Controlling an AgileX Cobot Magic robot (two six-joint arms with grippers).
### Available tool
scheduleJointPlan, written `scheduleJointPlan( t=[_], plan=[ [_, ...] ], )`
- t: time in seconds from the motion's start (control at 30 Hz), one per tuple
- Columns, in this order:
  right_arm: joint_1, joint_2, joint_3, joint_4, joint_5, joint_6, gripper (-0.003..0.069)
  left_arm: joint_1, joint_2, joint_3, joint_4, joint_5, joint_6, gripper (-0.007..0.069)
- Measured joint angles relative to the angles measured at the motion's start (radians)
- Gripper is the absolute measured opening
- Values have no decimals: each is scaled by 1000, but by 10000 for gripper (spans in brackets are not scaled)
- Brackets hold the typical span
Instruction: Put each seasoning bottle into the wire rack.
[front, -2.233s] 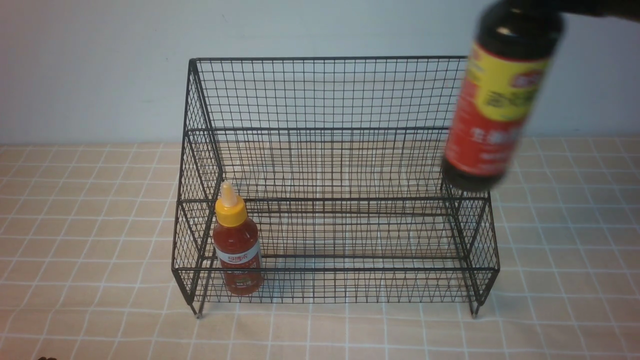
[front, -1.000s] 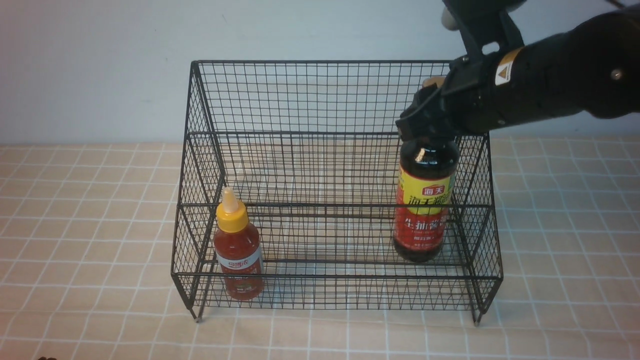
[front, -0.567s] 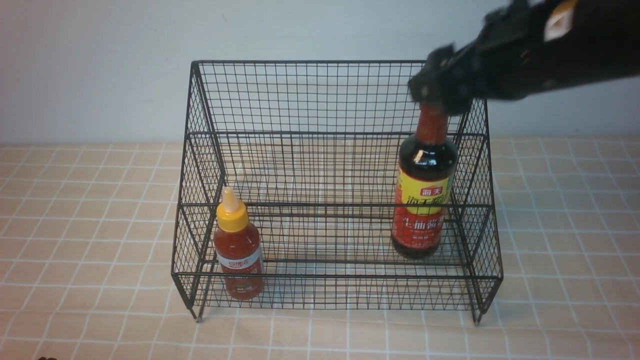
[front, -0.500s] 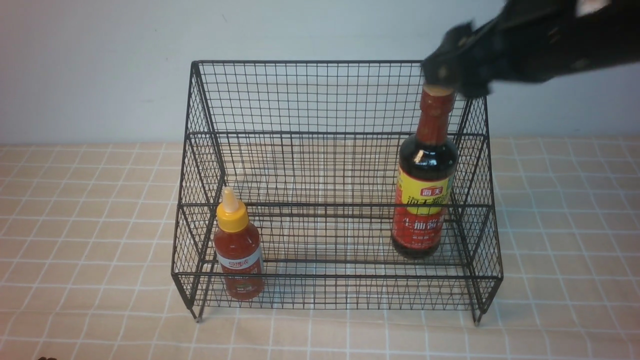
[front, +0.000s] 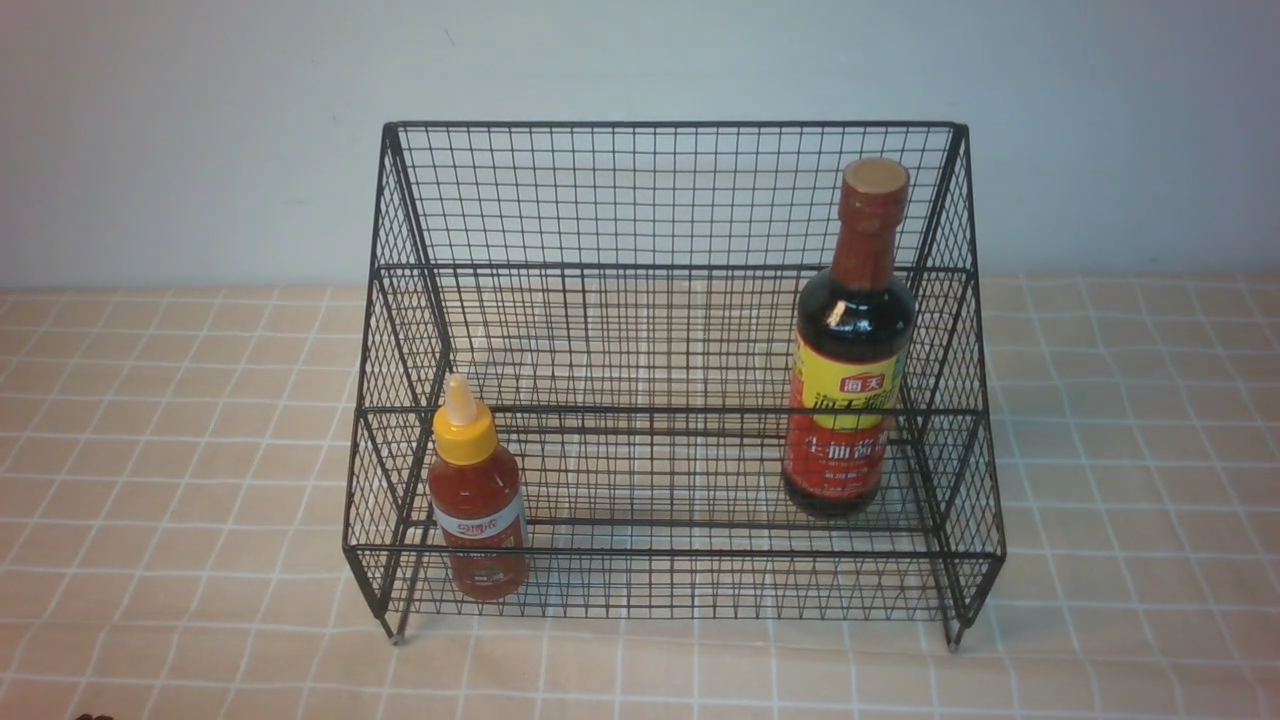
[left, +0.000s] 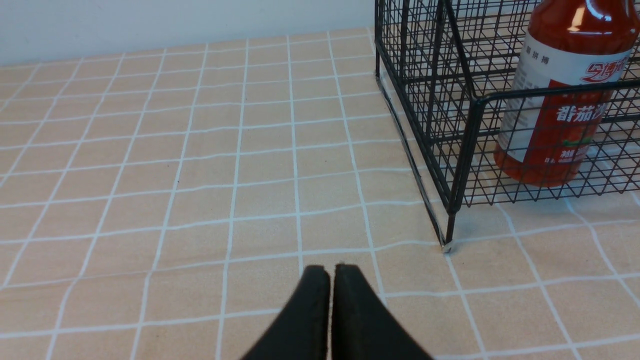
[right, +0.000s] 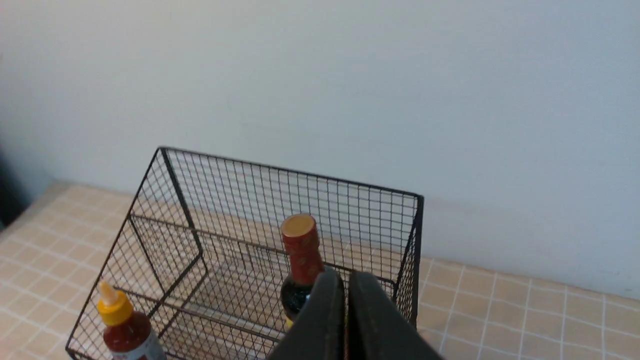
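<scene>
Wire rack (front: 660, 200), black and two-stepped, stands on the checked bench (front: 160, 400) in front of a pale wall (front: 200, 120), filling the middle of the front view. Inside it, at about 3 o'clock from the rack's centre, the soy sauce bottle (front: 850, 380) stands upright near the right side panel, its red neck and brown cap reaching close to the top rail. At about 8 o'clock, in the front left corner of the rack, the smaller red sauce bottle (front: 477, 500) stands upright with its yellow nozzle cap. The left hand (left: 331, 272) is clenched empty, low over bare bench beside the rack's front left foot. The right hand (right: 346, 280) is clenched empty too, above and apart from the soy sauce bottle.
</scene>
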Motion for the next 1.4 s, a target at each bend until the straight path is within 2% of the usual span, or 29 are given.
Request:
scheduleJointPlan(
  t=[0.03, 0.17, 0.23, 0.43, 0.77, 0.93, 1.0, 1.2, 1.33, 1.4],
  plan=[
    [0, -115, 102, -14, -59, 29, -11, 0, 0, 0, 0, 0, 0, -7],
    [0, -319, 311, -19, -184, 56, -12, 0, 0, 0, 0, 0, 0, -7],
    [0, -428, 444, -10, -307, 61, -12, 0, 0, 0, 0, 0, 0, -7],
    [0, -580, 635, 80, -489, 62, -13, 0, 0, 0, 0, 0, 0, -7],
    [0, -619, 757, 111, -516, 48, -13, 0, 0, 0, 0, 0, 0, -7],
    [-16, -619, 839, 111, -526, -56, -13, 0, 0, 0, 0, 0, 0, -7],
    [-57, -619, 873, 111, -527, -87, -13, 0, 0, 0, 0, 0, 0, -7],
    [-318, -619, 1051, 89, -535, -162, -13, 0, 0, 0, 0, 0, 0, -7],
    [-414, -619, 1167, 77, -536, -165, -13, 0, 0, 0, 0, 0, 0, -7],
    [-431, -619, 1203, 76, -535, -166, -13, 0, 0, 0, 0, 0, 0, -7]
  ],
)
